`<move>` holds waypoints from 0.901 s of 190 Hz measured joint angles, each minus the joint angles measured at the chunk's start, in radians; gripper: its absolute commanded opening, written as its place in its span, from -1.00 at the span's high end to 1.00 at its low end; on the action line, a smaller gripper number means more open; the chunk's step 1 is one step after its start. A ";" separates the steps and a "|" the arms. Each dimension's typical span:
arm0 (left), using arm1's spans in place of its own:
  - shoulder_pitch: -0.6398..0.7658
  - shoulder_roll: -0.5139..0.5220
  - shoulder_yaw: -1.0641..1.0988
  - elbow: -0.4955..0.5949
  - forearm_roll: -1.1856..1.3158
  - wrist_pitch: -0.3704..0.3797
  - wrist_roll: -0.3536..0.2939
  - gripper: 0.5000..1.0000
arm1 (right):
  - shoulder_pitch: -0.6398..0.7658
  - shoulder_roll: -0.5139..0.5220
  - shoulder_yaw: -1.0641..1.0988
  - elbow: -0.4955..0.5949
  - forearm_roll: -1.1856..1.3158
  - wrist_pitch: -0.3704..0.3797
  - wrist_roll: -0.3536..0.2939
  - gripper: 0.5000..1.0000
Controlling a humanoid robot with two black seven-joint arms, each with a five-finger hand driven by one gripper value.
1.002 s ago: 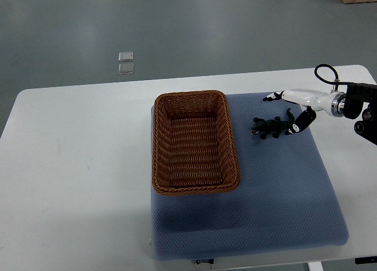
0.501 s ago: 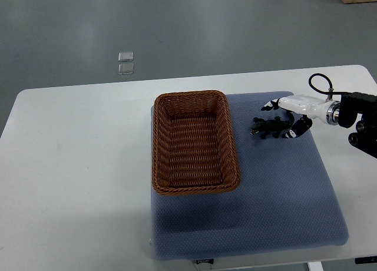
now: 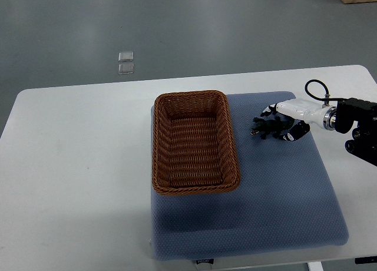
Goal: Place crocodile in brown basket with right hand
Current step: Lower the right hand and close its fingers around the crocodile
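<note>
The dark green toy crocodile lies on the blue mat, just right of the brown wicker basket. My right hand comes in from the right edge and sits low over the crocodile's tail end. Its fingers are spread, straddling the toy's body, with the lower fingers on the near side. The crocodile's head end still shows, pointing toward the basket. The toy rests on the mat. The basket holds nothing.
The mat lies on a white table, which stretches far to the left of the basket. Two small clear squares lie on the grey floor beyond the table.
My right hand has moved left and down from beside the crocodile's tail to over its body, fingers drawing in around it. The crocodile and basket have not moved.
</note>
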 measured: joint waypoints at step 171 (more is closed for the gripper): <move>0.000 0.000 0.000 0.000 0.000 0.000 0.000 -1.00 | 0.001 -0.012 -0.017 -0.001 -0.006 -0.037 -0.001 1.00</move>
